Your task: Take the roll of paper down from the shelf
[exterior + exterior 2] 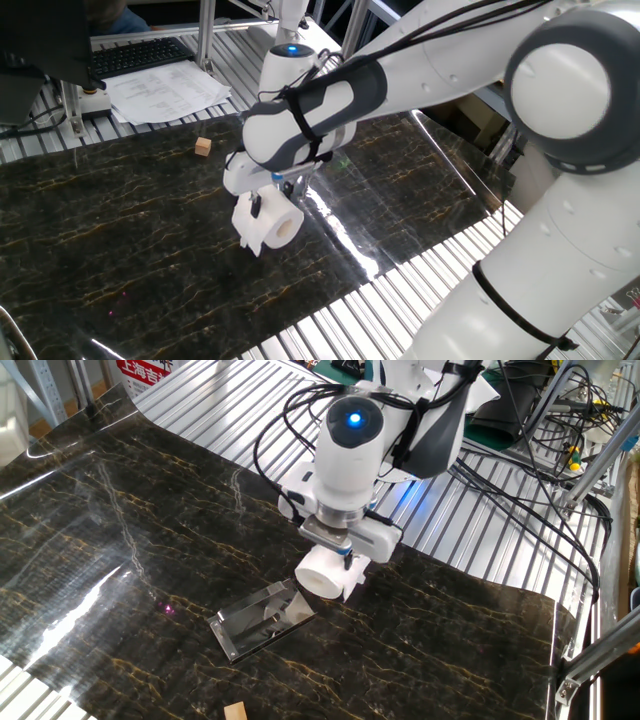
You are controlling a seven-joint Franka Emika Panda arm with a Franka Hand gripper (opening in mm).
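Note:
My gripper (pixel 268 200) is shut on the roll of paper (pixel 268 224), a white toilet-paper roll with a hollow centre tube and a short loose tail. It also shows in the other fixed view (pixel 323 572), held in my gripper (pixel 345 558) just above the dark table. The shelf (pixel 262 620), a low stand with a shiny grey metal plate, stands just left of the roll in that view, and the roll is off it. In the one fixed view the shelf is hidden behind my gripper and the roll.
A tiny wooden cube (pixel 203 147) lies on the dark marble-patterned mat (pixel 120 230); it also shows at the bottom edge (pixel 234 711). Printed paper sheets (pixel 165 93) and a keyboard (pixel 135 55) lie at the back. Ribbed metal table edges surround the mat.

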